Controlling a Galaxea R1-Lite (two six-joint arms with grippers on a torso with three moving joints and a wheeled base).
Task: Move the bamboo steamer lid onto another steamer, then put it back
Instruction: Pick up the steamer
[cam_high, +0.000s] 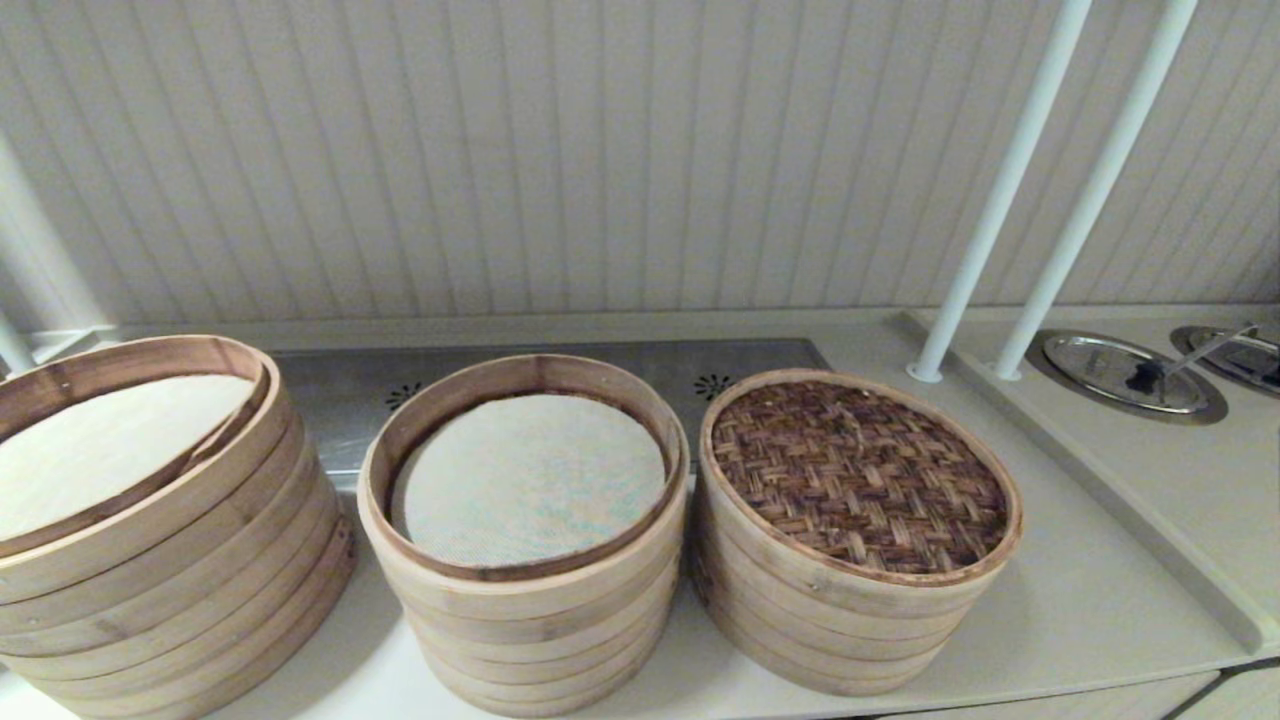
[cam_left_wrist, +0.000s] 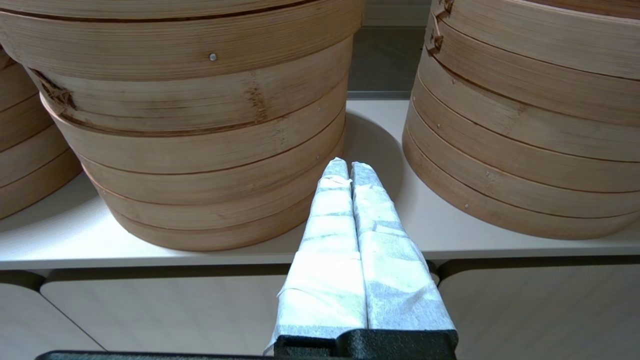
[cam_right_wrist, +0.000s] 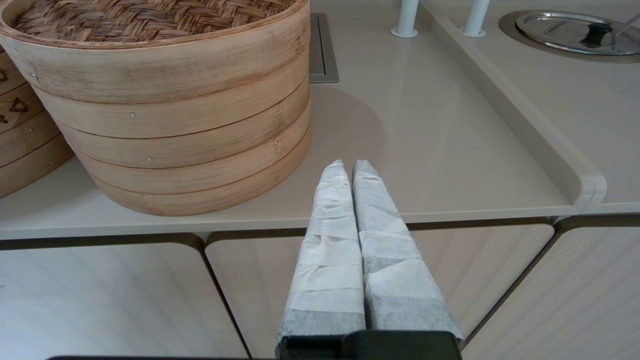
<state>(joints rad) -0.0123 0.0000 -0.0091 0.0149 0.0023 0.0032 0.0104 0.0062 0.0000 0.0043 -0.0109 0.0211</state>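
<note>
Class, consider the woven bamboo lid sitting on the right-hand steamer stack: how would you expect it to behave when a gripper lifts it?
The bamboo steamer lid is probably stiff, since a solid band rims the weave. Thin woven strips suggest it is light for its width. Wide and shallow, it may tilt if gripped at one edge only.
</note>
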